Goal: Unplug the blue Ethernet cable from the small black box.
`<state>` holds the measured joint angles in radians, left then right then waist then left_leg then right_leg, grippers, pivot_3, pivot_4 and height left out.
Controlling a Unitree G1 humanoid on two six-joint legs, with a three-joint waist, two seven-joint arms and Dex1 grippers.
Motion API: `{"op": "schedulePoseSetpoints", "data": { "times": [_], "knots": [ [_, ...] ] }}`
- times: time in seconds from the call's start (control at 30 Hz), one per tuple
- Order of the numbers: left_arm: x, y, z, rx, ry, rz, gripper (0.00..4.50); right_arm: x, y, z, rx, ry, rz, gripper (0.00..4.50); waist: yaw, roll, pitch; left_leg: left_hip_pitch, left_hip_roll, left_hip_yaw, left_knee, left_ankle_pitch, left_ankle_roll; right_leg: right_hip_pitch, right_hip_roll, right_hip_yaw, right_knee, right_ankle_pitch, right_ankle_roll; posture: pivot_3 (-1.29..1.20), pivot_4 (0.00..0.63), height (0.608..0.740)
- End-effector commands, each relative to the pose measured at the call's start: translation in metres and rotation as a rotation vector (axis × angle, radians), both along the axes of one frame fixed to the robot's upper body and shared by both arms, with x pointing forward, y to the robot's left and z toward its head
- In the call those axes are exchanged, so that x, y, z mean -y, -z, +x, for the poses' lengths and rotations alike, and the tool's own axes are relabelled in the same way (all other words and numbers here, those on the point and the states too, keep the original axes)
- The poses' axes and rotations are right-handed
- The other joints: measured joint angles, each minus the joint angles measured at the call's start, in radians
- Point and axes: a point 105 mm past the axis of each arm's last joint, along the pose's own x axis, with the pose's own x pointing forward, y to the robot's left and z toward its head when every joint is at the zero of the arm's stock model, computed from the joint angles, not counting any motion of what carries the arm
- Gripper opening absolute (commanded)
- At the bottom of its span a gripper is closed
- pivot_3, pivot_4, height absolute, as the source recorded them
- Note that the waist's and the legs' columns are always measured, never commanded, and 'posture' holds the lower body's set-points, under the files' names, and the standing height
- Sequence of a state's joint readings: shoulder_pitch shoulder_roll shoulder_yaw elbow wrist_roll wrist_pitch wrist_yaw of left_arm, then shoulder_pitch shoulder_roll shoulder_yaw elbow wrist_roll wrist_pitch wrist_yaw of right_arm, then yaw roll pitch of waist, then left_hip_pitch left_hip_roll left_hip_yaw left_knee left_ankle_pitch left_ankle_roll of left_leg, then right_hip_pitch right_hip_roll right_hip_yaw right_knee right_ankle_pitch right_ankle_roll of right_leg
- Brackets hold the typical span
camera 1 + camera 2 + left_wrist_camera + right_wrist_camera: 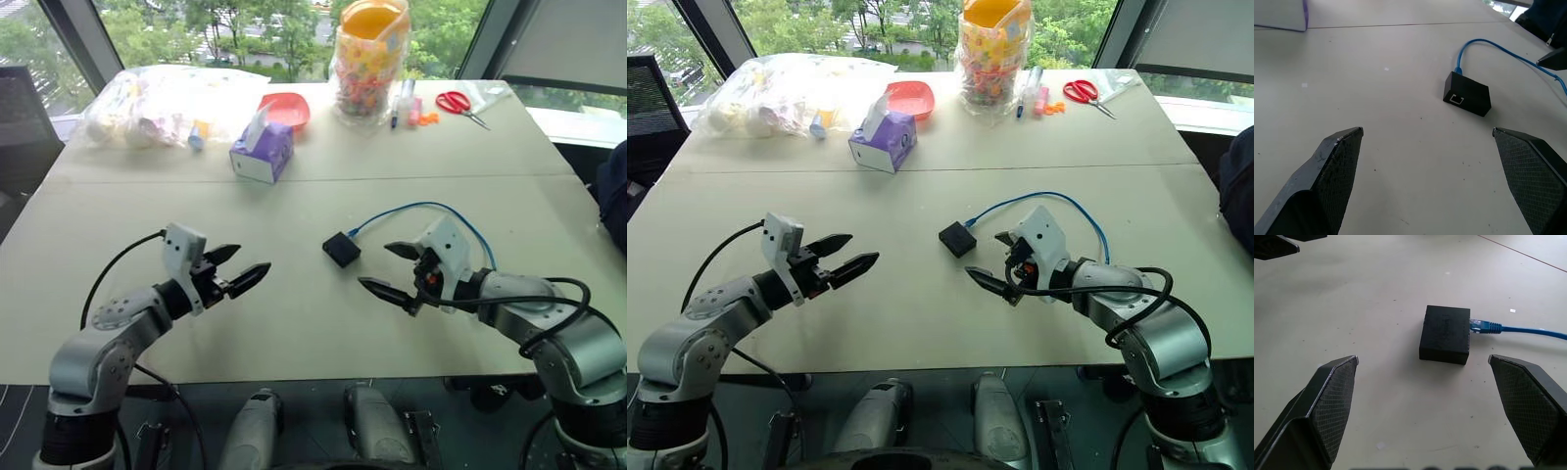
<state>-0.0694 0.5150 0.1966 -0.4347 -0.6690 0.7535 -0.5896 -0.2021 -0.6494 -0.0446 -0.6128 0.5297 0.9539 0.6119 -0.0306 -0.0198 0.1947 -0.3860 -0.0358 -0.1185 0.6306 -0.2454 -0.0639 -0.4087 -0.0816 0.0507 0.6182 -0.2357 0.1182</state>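
The small black box (341, 249) lies flat on the pale table (294, 323) near its middle. The blue Ethernet cable (431, 207) is plugged into the box's far right side (1481, 326) and arcs away behind my right gripper. My right gripper (390, 267) hovers open just right of the box, fingers pointing toward it, nothing between them. My left gripper (237, 267) stands open well to the left of the box, also empty. In the left wrist view the box (1467, 94) shows an empty port on its near side.
A purple tissue box (263, 149), a red dish (286, 108), a bag of packets (162, 103), a candy jar (369, 61), pens (405, 103) and red scissors (456, 103) line the table's far side. A seam (294, 179) crosses the tabletop.
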Motion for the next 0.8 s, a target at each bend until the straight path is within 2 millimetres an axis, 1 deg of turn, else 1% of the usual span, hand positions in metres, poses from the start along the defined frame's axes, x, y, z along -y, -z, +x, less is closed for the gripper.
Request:
{"op": "schedulePoseSetpoints", "data": {
  "times": [0.03, 0.1, 0.2, 0.53, 0.6, 0.7, 0.8],
  "knots": [
    [0.000, -0.012, -0.005, 0.057, 0.018, -0.007, 4.43, -0.003, -0.012, 0.001, 0.041, -0.038, 0.002, 4.50, 0.000, 0.000, 0.000, 0.000, 0.000, 0.000, 0.000, 0.000, 0.000, 0.000, 0.000, 0.000, 0.000, 0.000, 0.000, 0.00, 0.150, 0.740],
    [0.002, -0.014, -0.007, 0.063, 0.032, -0.025, 4.43, -0.002, -0.009, 0.004, 0.035, -0.037, -0.006, 4.50, 0.005, 0.000, 0.000, 0.000, 0.000, 0.000, 0.000, 0.000, 0.000, 0.000, 0.000, 0.000, 0.000, 0.000, 0.000, 0.00, 0.150, 0.740],
    [-0.001, -0.016, -0.008, 0.057, 0.028, -0.041, 4.43, -0.002, -0.009, 0.001, 0.027, -0.051, -0.016, 4.50, 0.015, 0.000, 0.000, 0.000, 0.000, 0.000, 0.000, 0.000, 0.000, 0.000, 0.000, 0.000, -0.001, 0.000, 0.000, 0.00, 0.150, 0.740],
    [0.008, -0.007, -0.015, 0.036, 0.042, -0.038, 4.43, 0.004, -0.011, 0.002, 0.024, -0.081, -0.067, 4.50, 0.017, 0.000, 0.000, -0.002, 0.000, 0.000, 0.000, 0.000, 0.000, 0.000, 0.000, -0.001, -0.003, 0.000, 0.000, 0.00, 0.150, 0.740],
    [0.008, -0.007, -0.015, 0.037, 0.046, -0.037, 4.43, 0.004, -0.015, 0.004, 0.027, -0.084, -0.063, 4.50, 0.017, 0.000, 0.000, -0.002, 0.000, 0.000, 0.000, 0.000, 0.000, -0.001, 0.000, -0.001, -0.003, 0.000, 0.000, 0.00, 0.150, 0.740],
    [0.008, -0.009, -0.008, 0.053, 0.040, -0.030, 4.43, 0.008, -0.020, 0.009, 0.047, -0.094, -0.092, 4.50, 0.018, 0.000, 0.000, -0.002, 0.000, 0.000, 0.000, 0.000, 0.000, 0.000, 0.000, -0.001, -0.003, 0.000, 0.000, 0.00, 0.150, 0.740],
    [0.009, -0.008, -0.010, 0.062, 0.049, -0.018, 4.43, 0.010, -0.023, 0.012, 0.058, -0.109, -0.108, 4.50, 0.018, 0.000, 0.000, -0.002, 0.000, 0.000, 0.000, 0.000, 0.000, 0.000, 0.000, -0.001, -0.003, 0.000, -0.001, 0.00, 0.150, 0.740]
  ]
}}
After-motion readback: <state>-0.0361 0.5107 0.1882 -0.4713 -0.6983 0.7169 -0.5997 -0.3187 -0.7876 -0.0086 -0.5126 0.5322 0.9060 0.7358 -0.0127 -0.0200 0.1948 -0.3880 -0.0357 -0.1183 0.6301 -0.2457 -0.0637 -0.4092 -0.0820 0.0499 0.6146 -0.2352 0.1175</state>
